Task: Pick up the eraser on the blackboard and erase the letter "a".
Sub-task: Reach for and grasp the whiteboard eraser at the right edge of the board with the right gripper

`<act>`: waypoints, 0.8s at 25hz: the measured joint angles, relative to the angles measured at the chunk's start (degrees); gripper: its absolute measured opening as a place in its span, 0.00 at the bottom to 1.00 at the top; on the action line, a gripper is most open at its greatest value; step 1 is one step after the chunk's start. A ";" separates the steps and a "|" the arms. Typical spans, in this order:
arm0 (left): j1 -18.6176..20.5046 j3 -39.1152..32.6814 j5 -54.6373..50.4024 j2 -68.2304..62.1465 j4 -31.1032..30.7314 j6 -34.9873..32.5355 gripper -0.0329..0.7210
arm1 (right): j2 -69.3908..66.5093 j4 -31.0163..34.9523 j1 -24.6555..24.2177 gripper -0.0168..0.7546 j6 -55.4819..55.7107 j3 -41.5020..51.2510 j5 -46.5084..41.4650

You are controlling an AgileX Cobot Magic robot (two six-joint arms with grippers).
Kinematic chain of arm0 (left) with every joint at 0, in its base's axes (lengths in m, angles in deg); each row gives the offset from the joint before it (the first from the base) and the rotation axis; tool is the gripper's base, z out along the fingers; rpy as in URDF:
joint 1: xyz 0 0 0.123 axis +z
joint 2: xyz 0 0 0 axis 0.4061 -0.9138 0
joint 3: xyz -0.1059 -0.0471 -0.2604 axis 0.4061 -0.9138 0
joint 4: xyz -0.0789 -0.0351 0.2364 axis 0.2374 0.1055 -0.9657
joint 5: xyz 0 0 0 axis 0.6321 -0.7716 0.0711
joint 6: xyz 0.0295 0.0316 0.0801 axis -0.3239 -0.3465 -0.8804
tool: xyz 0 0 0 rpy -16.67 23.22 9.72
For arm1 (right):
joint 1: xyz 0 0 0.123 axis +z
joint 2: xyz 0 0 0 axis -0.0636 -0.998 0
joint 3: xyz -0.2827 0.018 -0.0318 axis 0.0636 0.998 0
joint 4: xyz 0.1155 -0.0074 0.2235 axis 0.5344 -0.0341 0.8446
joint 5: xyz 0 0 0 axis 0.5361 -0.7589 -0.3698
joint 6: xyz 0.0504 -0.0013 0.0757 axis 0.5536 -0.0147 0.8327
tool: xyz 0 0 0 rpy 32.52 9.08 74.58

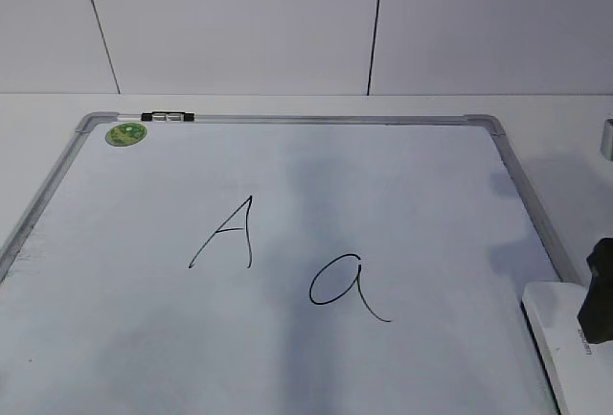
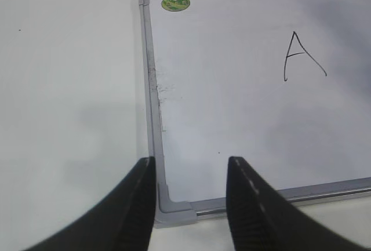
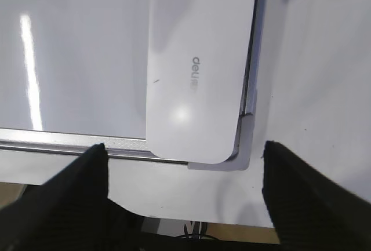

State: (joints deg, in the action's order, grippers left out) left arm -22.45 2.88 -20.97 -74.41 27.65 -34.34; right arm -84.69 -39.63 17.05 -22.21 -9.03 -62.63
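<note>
Eraser (image 3: 197, 65) sits at board's (image 1: 287, 161) 5 o'clock corner; right pincer (image 3: 185, 173) open above it, left pincer (image 2: 191, 187) open, idle. Center jaws across eraser's short sides before closing.

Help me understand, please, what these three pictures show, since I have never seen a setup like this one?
This is a robot with two arms, each ending in a two-fingered gripper. One picture comes from a camera looking down at a slant onto the table; the other two come from cameras on the wrists, so the black shapes at their lower edges are the gripper fingers.

On the table lies a whiteboard with a grey frame and a green sticker in one corner. Two letters are drawn on it: a capital "A" and a small "a".

The white block in the board's near right corner is the eraser. The right gripper hangs above it, open. The left gripper is also open, over the board's near left corner. Nothing is held.
</note>
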 joint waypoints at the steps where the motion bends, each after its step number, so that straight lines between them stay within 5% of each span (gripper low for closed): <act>1: 0.00 0.00 0.00 0.00 0.00 0.00 0.45 | 0.00 0.00 0.00 0.87 0.00 0.00 0.15; 20: 0.00 0.00 0.00 0.00 0.00 0.00 0.45 | -3.98 0.00 0.00 0.87 -0.33 0.00 2.21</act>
State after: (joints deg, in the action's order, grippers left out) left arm -22.45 2.88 -20.97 -74.41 27.65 -34.34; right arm -88.68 -39.63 17.05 -22.54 -9.03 -60.43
